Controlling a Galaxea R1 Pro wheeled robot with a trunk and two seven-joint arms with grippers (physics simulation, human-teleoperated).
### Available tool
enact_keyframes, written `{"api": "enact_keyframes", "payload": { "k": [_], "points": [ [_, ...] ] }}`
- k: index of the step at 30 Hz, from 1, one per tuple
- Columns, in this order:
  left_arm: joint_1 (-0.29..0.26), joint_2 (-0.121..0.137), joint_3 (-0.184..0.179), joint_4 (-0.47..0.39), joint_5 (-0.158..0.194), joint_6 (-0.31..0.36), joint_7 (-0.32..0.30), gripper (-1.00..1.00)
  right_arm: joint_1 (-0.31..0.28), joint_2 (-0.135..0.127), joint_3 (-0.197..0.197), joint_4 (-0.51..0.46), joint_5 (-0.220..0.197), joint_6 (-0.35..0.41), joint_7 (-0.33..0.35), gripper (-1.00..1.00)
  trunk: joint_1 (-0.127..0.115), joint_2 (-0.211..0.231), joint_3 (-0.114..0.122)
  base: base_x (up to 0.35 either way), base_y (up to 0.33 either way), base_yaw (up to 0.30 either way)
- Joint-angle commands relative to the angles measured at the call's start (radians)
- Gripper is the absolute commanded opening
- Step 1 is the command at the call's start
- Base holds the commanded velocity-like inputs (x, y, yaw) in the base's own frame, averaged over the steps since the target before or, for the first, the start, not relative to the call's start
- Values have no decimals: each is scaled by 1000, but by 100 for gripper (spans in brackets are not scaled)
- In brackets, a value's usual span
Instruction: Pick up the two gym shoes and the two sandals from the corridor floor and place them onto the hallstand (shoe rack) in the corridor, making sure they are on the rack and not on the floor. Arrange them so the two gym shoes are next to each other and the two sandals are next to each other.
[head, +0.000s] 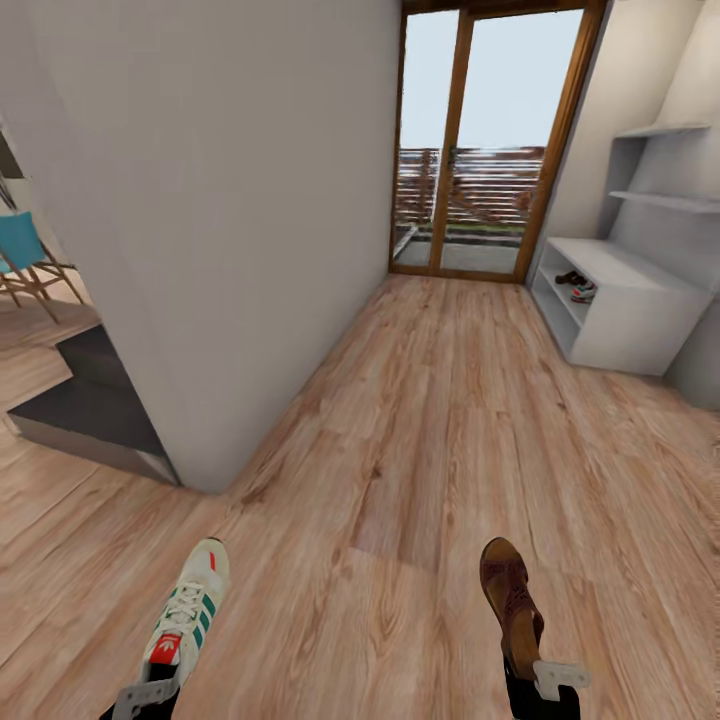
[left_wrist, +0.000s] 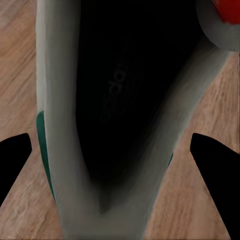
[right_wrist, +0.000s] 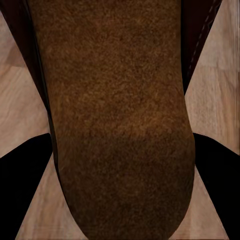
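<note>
In the head view, my left gripper is shut on the heel end of a white gym shoe with green stripes, toe pointing ahead. The left wrist view looks into the gym shoe's dark opening, with the black fingertips at either side. My right gripper is shut on a dark brown sandal, whose tan footbed lies between the fingertips. Far right stands the pale hallstand. On its shelf, another sandal and gym shoe lie side by side.
Wood-plank corridor floor runs ahead to a glass door. A grey wall corner juts in on the left, with a dark low step and a blue chair beyond it. Floating shelves hang above the hallstand.
</note>
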Motion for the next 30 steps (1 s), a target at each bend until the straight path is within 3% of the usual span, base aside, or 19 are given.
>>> {"api": "enact_keyframes", "payload": {
  "k": [1, 30],
  "points": [
    [-1, 0, 9, 0, -4, -3, -6, -100, -1, 1, -6, 1, 10, -4, -2, -100, 0, 0, -1, 334, 0, -267],
    [-1, 1, 9, 0, -2, -3, -6, -100, -1, 1, -6, 2, 12, -4, -2, -100, 0, 0, -1, 334, 0, -267]
  ]
}}
